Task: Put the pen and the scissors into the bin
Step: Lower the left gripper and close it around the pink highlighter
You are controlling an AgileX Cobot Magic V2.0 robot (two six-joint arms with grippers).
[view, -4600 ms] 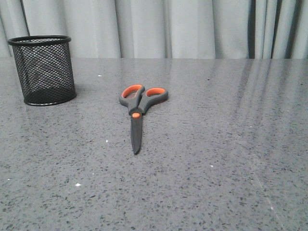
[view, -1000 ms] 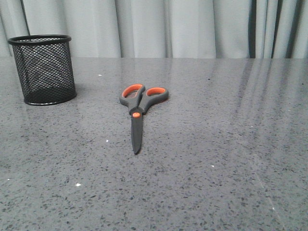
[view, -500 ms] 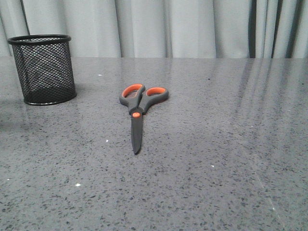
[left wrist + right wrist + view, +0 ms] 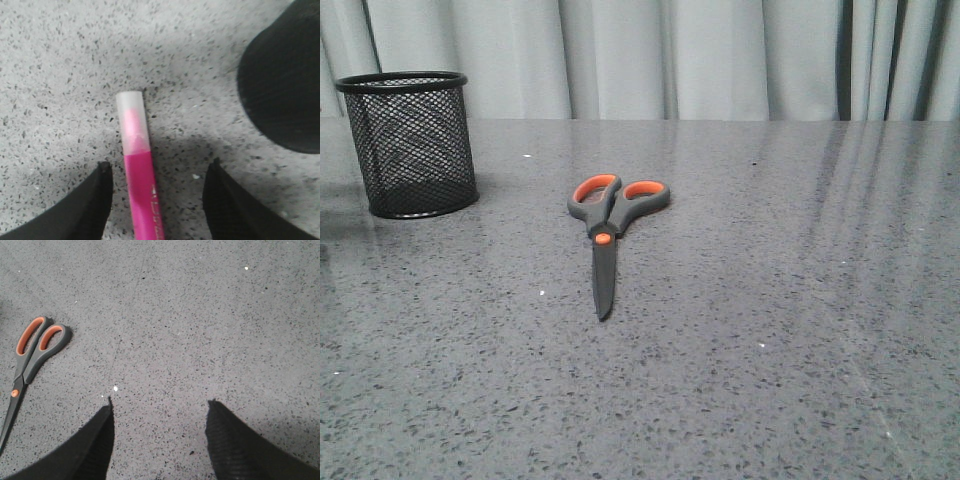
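Observation:
The magenta pen (image 4: 141,180) with its pale cap lies flat on the table between the open fingers of my left gripper (image 4: 159,167); neither finger touches it. The pen is out of the front view. The black mesh bin (image 4: 411,143) stands upright at the table's far left; in the left wrist view it (image 4: 282,80) shows as a dark mass close beside the gripper. The scissors (image 4: 608,232) lie flat and closed mid-table, handles away from me; they also show in the right wrist view (image 4: 31,364). My right gripper (image 4: 159,405) is open and empty, off to the scissors' right.
The grey speckled table (image 4: 780,300) runs back to a pale curtain (image 4: 670,55). Neither arm shows in the front view.
In the front view a faint shadow has crept onto the table's left edge near the bin. The bin and the scissors have not moved.

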